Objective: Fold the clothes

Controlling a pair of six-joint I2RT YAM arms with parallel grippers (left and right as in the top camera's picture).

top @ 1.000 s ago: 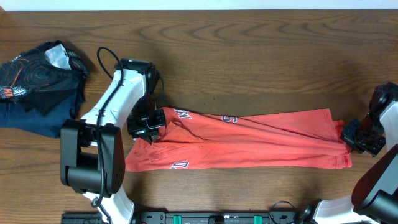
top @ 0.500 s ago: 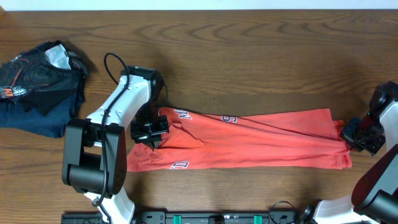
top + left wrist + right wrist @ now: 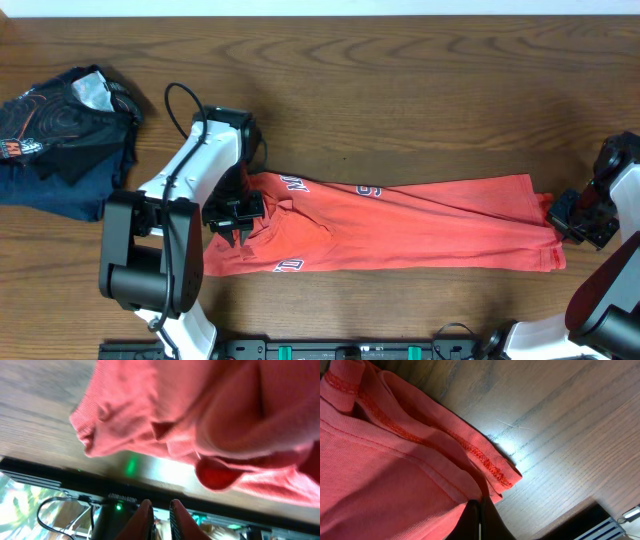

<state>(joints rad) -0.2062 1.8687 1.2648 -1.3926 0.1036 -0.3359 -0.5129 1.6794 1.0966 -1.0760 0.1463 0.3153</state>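
- Overhead: the T-shirt is lying on the counter as a long strip running left to right, already doubled along its length. Bits of white lettering are showing at its left end.
- Overhead: the left claw is hanging over the bunched left end. The right claw is sitting at the right end, by the hem.
- Overhead: a dark garment is lying crumpled at the far left, well apart from the shirt. No bin, basket or box is showing, so nothing is sitting inside anything.
- Left wrist: the left claw's 2 fingertips are standing narrowly apart with nothing between them. The rumpled collar-end cloth is lying just beyond them.
- Right wrist: the right claw's fingers are pressed together, and a thin fold of the stitched hem is running in between them, so it is looking clamped on the T-shirt.
- Risk: that pinch is looking shallow. Any pull toward the left could be slipping the hem out and letting the layers slide apart.
- Risk: the left end is lying lumpy. Closing there blindly could be catching only 1 layer, so lifting would be dragging the strip askew or undoing the lengthwise fold.
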